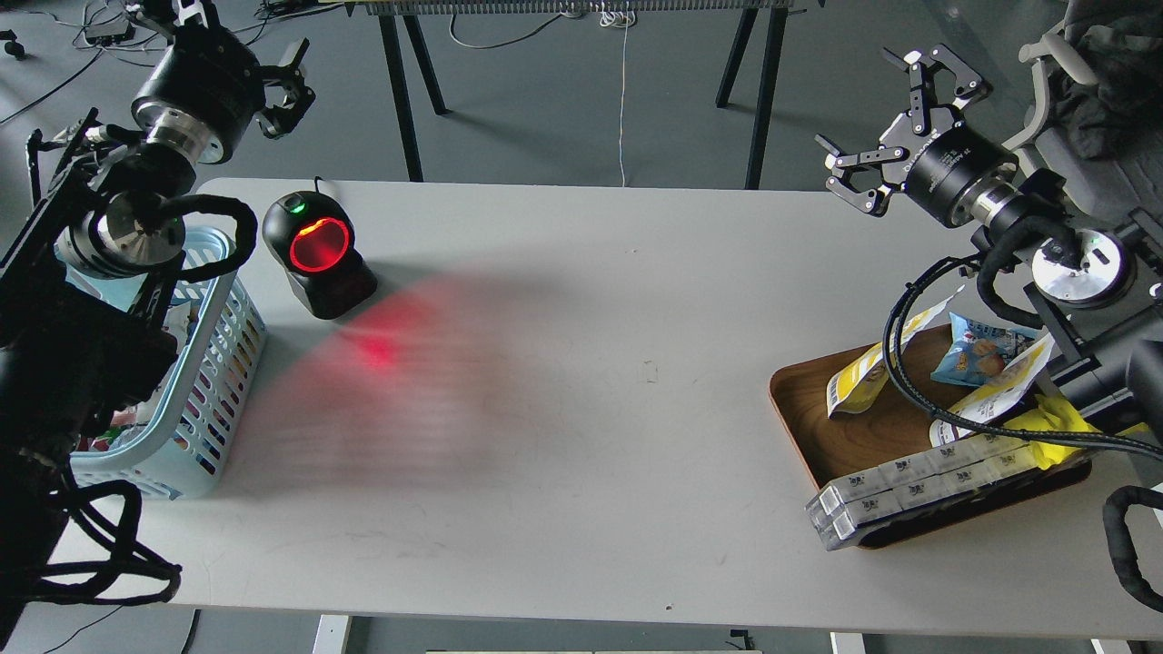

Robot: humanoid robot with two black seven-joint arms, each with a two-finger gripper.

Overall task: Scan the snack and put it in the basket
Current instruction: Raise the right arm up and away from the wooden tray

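Observation:
Two flat yellow-and-white snack pouches lie in the wooden tray at the right. One snack leans at the tray's left side with its barcode showing. The other lies partly under my right arm's cables. The light-blue slotted basket stands at the table's left edge, half hidden by my left arm. My right gripper hangs open and empty above the table's far right, behind the tray. My left gripper is raised open and empty beyond the far left corner, behind the basket.
A black barcode scanner with a glowing red window stands right of the basket and throws red light across the table. The tray also holds a light-blue crinkled bag, a yellow wrapper and a row of clear-wrapped white packs. Table legs stand behind.

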